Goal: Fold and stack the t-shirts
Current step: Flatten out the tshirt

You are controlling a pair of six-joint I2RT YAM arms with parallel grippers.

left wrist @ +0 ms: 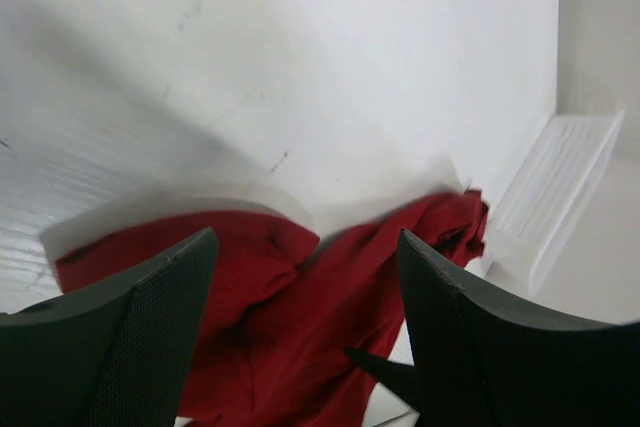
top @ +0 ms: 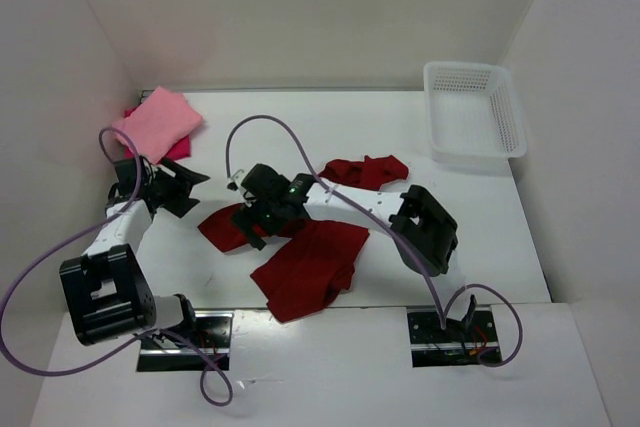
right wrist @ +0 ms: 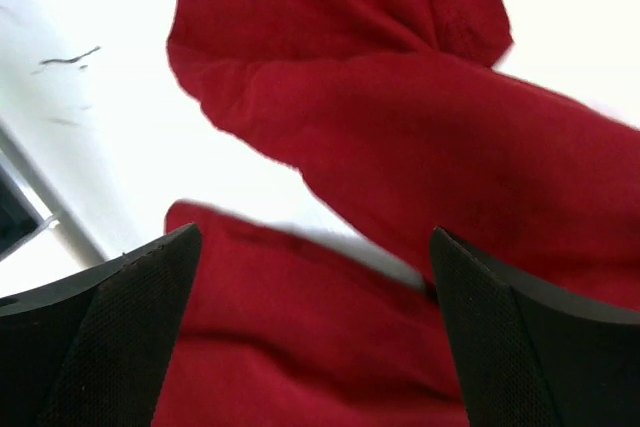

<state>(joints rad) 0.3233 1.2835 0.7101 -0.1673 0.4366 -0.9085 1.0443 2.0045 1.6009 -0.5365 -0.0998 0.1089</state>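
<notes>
**While the right gripper (top: 255,219) hangs wide open, the dark red shirt (top: 312,269) lies in a heap**

With its two fingers (right wrist: 110,337) spread far apart, the right gripper holds nothing. It hangs over the dark red shirt near the middle of the table (top: 400,117), and red cloth fills the space under it. I cannot tell if it touches the cloth. The left gripper (top: 190,192) is wide open too and holds nothing. It sits near the left edge of the table and points at the shirt, which lies apart from it. The dark red shirt is not folded. It lies bumpy and spread out from the middle of the table toward the near edge. One part pokes out on the far side of the right arm. At the far left corner the pink shirt (top: 160,122) lies folded on top of the bright red shirt (top: 181,149), which peeks out under it. A white basket (top: 475,112) stands at the far right corner.
</notes>
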